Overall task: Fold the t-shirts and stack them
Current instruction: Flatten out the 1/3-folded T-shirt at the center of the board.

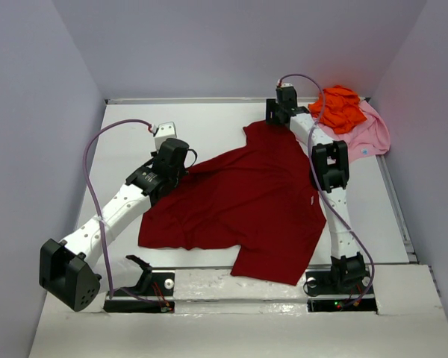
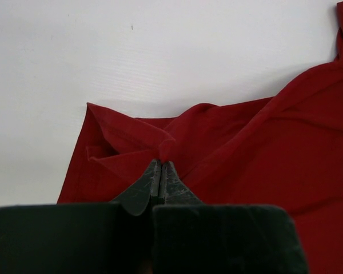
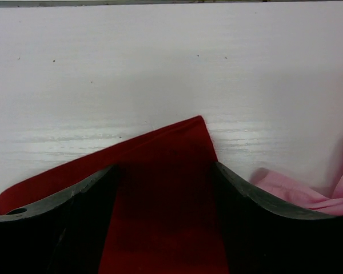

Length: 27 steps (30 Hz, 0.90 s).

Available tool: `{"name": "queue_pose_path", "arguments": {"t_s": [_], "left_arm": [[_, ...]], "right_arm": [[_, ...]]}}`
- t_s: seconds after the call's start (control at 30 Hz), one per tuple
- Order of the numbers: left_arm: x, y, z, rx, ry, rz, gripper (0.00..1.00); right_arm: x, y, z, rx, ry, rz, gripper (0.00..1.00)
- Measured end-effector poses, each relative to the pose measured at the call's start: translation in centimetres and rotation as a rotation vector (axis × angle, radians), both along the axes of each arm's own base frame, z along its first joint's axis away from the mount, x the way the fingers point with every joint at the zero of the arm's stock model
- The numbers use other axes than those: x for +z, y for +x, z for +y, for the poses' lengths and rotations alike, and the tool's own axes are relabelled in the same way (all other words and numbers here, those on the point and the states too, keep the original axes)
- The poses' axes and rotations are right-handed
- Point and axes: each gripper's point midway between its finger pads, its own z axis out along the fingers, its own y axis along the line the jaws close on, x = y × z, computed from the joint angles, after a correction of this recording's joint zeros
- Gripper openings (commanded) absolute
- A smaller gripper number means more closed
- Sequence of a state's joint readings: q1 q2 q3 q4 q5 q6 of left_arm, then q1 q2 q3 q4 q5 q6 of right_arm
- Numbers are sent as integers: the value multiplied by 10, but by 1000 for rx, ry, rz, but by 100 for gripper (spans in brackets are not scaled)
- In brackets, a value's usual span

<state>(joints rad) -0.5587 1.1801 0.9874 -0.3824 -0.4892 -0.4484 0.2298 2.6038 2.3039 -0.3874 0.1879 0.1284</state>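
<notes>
**Red shirt spread out, 2 arms at its edges**

Dark red shirt [image 1: 239, 201] lies mostly flat in the middle of the table [image 1: 209, 123], wrinkled along its left side. Left fingers [image 2: 151, 182] closed, pinching a bunched fold at the far corner of the hem. Right fingers [image 3: 86, 194] spread wide, straddling a far corner of the cloth without clamping it. Orange shirt [image 1: 340, 108] sits crumpled on pink shirt [image 1: 373, 138], far right corner.
</notes>
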Motion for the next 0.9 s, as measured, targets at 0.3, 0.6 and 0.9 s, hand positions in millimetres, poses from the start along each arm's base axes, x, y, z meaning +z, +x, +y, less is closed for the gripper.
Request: {"name": "queue_pose_path", "arguments": {"t_s": [0.3,0.6,0.9], "left_arm": [[0,0,-1,-7,-4,-2,0],[0,0,-1,-9,-1,-1,0],[1,1,-1,-9,-1,-2,0]], "right_arm": [[-2,5,-4,8,25,10,43],[-6,3,-6,11,99,27,0],[-8,-27,-6,-11,140,87,0]]}}
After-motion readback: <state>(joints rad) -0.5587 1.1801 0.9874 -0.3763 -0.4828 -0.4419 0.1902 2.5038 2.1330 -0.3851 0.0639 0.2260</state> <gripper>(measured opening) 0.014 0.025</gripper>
